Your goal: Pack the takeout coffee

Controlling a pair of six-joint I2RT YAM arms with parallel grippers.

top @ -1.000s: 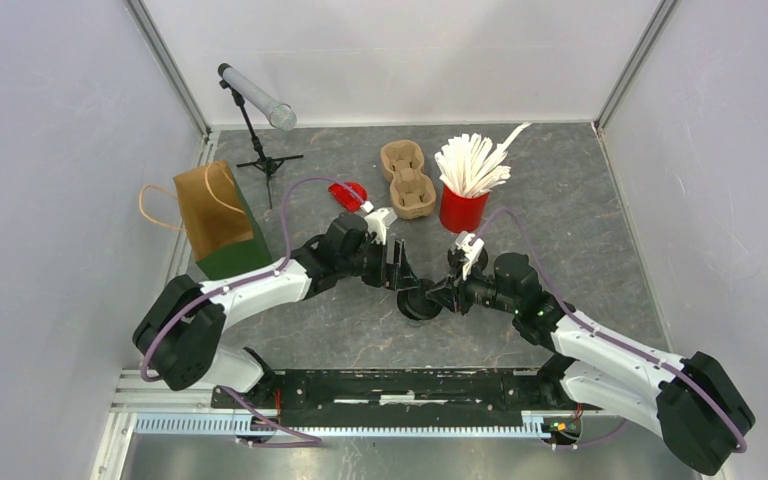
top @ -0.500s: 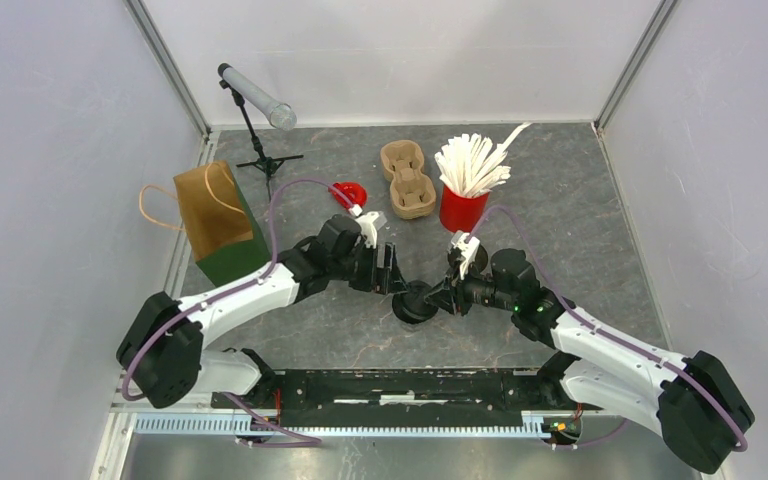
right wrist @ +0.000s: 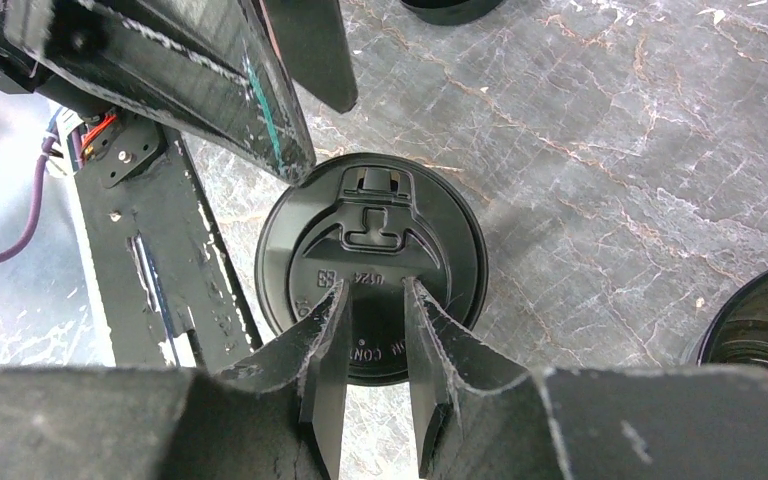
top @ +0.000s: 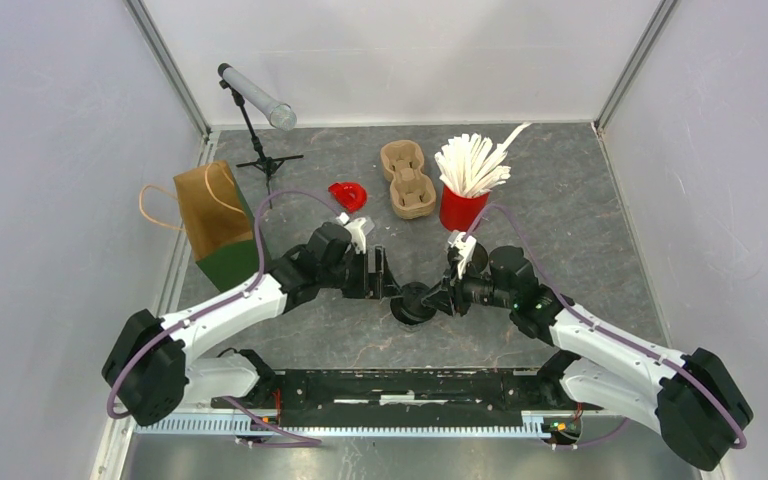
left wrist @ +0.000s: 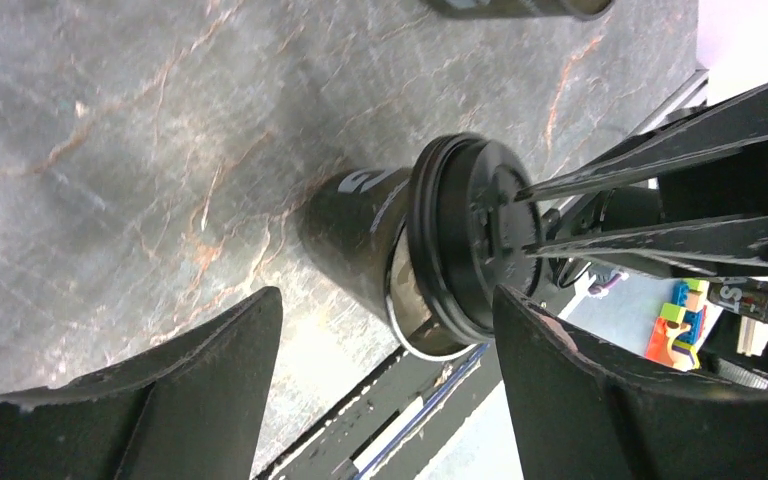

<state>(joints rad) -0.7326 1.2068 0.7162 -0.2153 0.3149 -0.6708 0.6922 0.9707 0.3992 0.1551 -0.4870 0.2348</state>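
1. Left gripper point(top: 387, 279), jaws wide and empty, is backing off leftward from the black lidded paper coffee cup point(top: 413, 303).
2. Right gripper point(right wrist: 373, 292) is easing apart, tips narrowly parted on the black plastic lid point(right wrist: 370, 250), clamping nothing.
3. Cup is standing upright mid-table between both arms. The lid is looking tilted, not yet seated, so pressing it down before loading into the moulded pulp cup carrier point(top: 407, 180) is likely coming next.

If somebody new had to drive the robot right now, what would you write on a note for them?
Left gripper: open wide, aimed at the coffee cup, not touching it.
Right gripper: jaws a little apart, tips on the black lid, holding nothing.
Things: the cup stands front and middle on the table; paper bag at left; cup carrier and red holder of white sticks at the back.
Not done: lid is loose and askew on the cup.
Left: cup not yet in carrier or bag.
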